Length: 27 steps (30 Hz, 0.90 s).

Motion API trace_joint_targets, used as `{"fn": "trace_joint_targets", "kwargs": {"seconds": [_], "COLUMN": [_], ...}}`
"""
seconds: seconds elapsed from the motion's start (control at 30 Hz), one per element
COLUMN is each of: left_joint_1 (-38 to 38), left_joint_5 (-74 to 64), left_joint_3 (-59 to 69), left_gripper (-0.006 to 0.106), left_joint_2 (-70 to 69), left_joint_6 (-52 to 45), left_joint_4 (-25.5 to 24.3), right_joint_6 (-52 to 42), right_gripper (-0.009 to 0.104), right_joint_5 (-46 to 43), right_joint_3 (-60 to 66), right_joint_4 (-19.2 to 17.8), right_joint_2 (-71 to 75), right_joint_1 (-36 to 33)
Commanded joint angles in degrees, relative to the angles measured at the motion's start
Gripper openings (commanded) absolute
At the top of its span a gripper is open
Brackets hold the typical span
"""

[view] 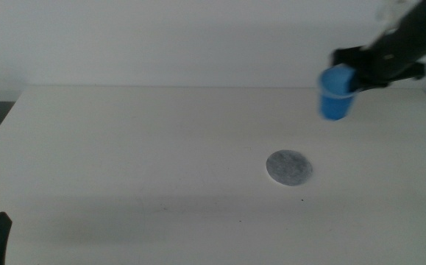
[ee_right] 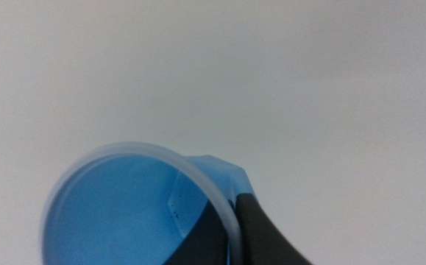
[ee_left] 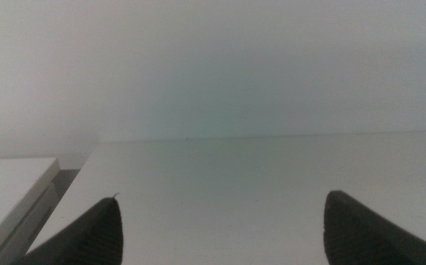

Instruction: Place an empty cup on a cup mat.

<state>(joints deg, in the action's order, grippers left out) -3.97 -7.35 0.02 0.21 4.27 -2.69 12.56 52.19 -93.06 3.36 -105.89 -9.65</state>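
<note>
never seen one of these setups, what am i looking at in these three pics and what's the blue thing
It is a two-armed robot at a white table. The wide picture looks down over the table; the other two come from cameras on each wrist. The right gripper, at the far right, is shut on the rim of a blue cup, one jaw inside it, holding it above the table. A grey round cup mat lies nearer the camera. The left gripper waits, open, at the near left corner.

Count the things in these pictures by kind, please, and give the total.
Cups: 1, the blue cup, held above the table by the right gripper
Cup mats: 1, the grey cup mat
Grippers: 2, with the left gripper waiting open
Total: 4
</note>
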Motion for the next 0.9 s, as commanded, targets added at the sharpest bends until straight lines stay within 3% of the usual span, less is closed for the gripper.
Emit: {"fn": "trace_joint_targets", "kwargs": {"seconds": [0.0,0.23,0.87], "left_joint_1": [-0.1,-0.1,-0.1], "left_joint_5": [0.7,0.7,0.7], "left_joint_3": [0.0,0.0,0.0], "left_gripper": [0.094,0.094,0.094], "left_joint_2": [-0.2,-0.2,-0.2], "left_joint_6": [0.2,0.2,0.2], "left_joint_4": [0.1,0.1,0.1], "right_joint_6": [-0.4,0.0,0.8], "right_gripper": [-0.001,-0.001,-0.001], "right_joint_5": [0.7,0.7,1.6], "right_joint_3": [-0.7,-0.7,-0.7], "right_joint_4": [0.3,0.8,1.1], "right_joint_2": [-1.1,-6.0,-11.2], "right_joint_1": [-3.3,-8.9,-9.2]}}
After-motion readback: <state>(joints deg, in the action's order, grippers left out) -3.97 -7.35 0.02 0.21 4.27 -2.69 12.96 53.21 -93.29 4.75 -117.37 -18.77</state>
